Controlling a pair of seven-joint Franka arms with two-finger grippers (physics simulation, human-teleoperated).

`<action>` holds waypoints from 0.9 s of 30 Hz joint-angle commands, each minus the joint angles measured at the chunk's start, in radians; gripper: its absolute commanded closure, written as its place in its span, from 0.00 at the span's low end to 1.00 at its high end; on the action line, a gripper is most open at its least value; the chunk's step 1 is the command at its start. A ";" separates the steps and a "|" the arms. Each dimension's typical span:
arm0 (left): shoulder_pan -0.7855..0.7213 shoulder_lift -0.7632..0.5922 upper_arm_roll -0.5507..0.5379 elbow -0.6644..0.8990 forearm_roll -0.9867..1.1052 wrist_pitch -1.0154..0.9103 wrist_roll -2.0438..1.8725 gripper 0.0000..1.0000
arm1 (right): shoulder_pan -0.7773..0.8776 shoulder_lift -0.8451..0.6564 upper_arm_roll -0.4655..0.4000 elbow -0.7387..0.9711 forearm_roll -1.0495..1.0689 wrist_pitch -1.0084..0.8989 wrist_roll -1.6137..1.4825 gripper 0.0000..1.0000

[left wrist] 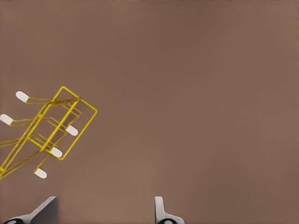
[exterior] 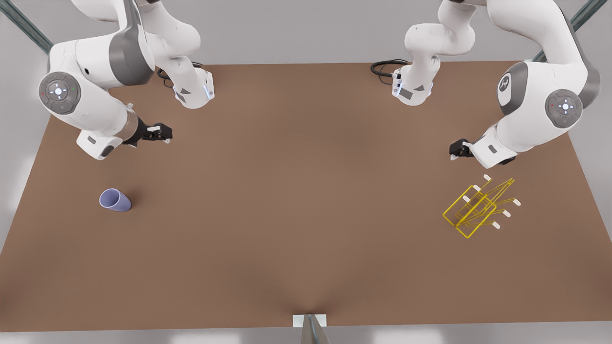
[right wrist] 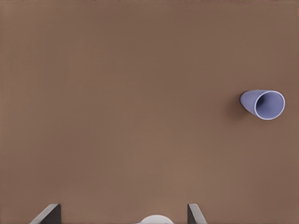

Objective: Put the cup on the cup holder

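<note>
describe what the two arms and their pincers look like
Both arms are glossy white with rounded segments and grey bands at the joints. Each has a grey round cap with a small lit cross of dots. Black cables loop at the bases. The left pincer and right pincer have black bodies with pale fingers.

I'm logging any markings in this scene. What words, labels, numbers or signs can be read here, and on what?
No readable text anywhere.
Cup: plain, no print.
Cup holder: bare yellow wire with white tips, no label.
Table: plain brown, unmarked.
Arm at the front view's right: a small white emblem on a grey joint, too small to read.
Round joint caps: small dots and lights, no letters.
</note>
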 commanded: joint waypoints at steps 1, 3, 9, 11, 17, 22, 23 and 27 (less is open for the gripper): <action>0.005 -0.001 0.000 0.001 0.000 0.026 0.045 0.00 | -0.004 0.000 -0.001 0.001 0.000 0.018 0.027 0.00; 0.005 0.004 0.000 -0.001 0.002 0.054 0.045 0.00 | -0.001 0.023 -0.002 0.008 -0.016 0.021 0.018 0.00; 0.004 0.005 0.000 -0.001 0.003 0.050 0.047 0.00 | -0.103 0.335 -0.094 0.019 -0.042 0.413 -0.623 0.00; 0.004 0.005 0.000 -0.001 0.003 0.049 0.047 0.00 | -0.153 0.336 -0.096 0.002 -0.040 0.512 -0.715 0.00; 0.004 0.005 0.000 -0.001 0.003 0.047 0.044 0.00 | -0.202 0.203 -0.102 -0.357 -0.034 0.798 -0.807 0.00; 0.004 0.013 -0.001 -0.001 0.003 0.047 0.045 0.00 | -0.207 0.214 -0.199 -0.400 -0.029 0.955 -0.820 0.00; 0.004 0.013 0.000 -0.001 0.003 0.046 0.047 0.00 | -0.205 0.215 -0.211 -0.426 -0.029 0.996 -0.820 0.00; 0.004 0.013 -0.001 -0.001 0.003 0.032 0.047 0.00 | -0.205 0.215 -0.220 -0.509 -0.029 1.044 -0.820 0.00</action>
